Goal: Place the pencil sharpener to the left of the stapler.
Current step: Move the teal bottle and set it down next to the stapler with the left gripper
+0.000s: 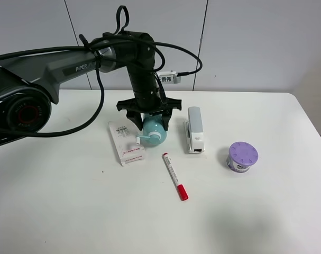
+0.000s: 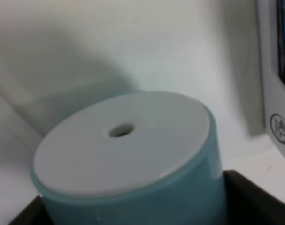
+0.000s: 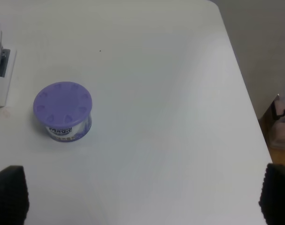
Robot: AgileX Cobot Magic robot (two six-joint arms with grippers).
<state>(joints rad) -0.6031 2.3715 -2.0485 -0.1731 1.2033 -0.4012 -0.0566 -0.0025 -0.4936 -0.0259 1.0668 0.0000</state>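
The light-teal pencil sharpener (image 1: 154,131) is held in my left gripper just over the white table (image 1: 70,211), its white-tipped crank pointing toward the front left. It is between the flat white box and the white stapler (image 1: 195,129) with its grey top arm, just left of the stapler. My left gripper (image 1: 149,123) hangs straight over the sharpener, jaws closed on its body. In the left wrist view the sharpener's white face (image 2: 123,140) fills the frame, with dark fingers (image 2: 248,199) at its sides. My right gripper (image 3: 142,197) is open over bare table.
A flat white box with red print (image 1: 124,142) lies left of the sharpener. A red-capped marker (image 1: 174,176) lies in front of it. A purple-lidded round tub (image 1: 242,156) (image 3: 63,111) stands right of the stapler. The table's right edge (image 3: 245,93) is near.
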